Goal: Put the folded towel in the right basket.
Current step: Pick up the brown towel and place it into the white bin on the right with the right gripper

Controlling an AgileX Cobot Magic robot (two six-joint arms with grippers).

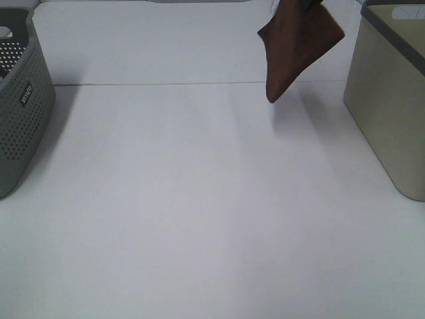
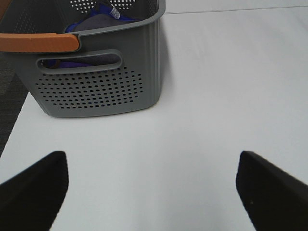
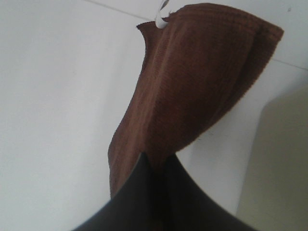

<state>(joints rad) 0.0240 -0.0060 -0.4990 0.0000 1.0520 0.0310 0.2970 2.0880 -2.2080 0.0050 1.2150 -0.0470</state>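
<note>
Exterior high view: the brown towel (image 1: 299,46) is cut off by the top edge, the beige basket (image 1: 385,113) by the right edge and the grey perforated basket (image 1: 23,126) by the left, its label (image 1: 25,94) too small to read. Left wrist view: the left tool (image 2: 151,173) shows only two dark finger ends cropped by the frame, and the basket wall hides most of the blue cloth (image 2: 77,26) inside. Right wrist view: the right tool (image 3: 156,163) is a blurred dark mass, likewise cropped.

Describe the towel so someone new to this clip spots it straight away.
Find the white table with a basket at each side. Near the solid beige basket on the right, the brown towel hangs in the air from the right gripper. It alone is brown and off the table, tapering to a point.
</note>
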